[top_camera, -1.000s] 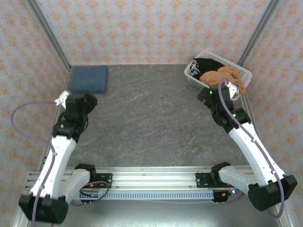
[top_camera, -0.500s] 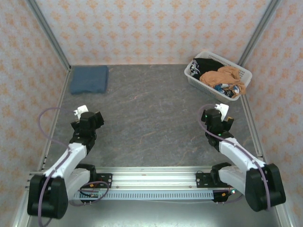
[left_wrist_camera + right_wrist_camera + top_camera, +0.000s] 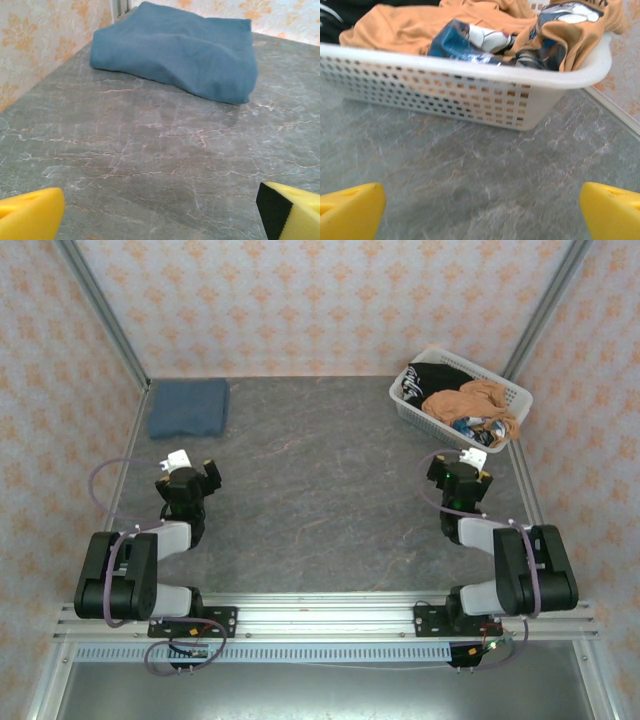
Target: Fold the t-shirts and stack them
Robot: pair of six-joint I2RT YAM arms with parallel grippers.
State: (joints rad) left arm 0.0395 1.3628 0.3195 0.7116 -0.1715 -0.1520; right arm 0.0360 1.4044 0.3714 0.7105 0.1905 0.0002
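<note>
A folded slate-blue t-shirt (image 3: 188, 407) lies at the table's far left corner, also ahead in the left wrist view as the blue t-shirt (image 3: 180, 47). An orange-tan t-shirt (image 3: 475, 405) and a black t-shirt with white print (image 3: 425, 380) lie crumpled in the white basket (image 3: 405, 403); in the right wrist view the orange-tan t-shirt (image 3: 410, 27) spills over the basket (image 3: 470, 95). My left gripper (image 3: 190, 480) is drawn back low and stands open over bare table, well short of the blue shirt. My right gripper (image 3: 462, 475) is open too, just in front of the basket, holding nothing.
Patterned walls and metal posts close the table on three sides. The grey marbled tabletop (image 3: 320, 480) stretches between the two arms. Both arms are folded back near their bases by the front rail (image 3: 320, 615).
Both arms have pulled back toward their bases and folded down low. The right gripper left the basket with nothing in it; the left came away from the blue shirt.
</note>
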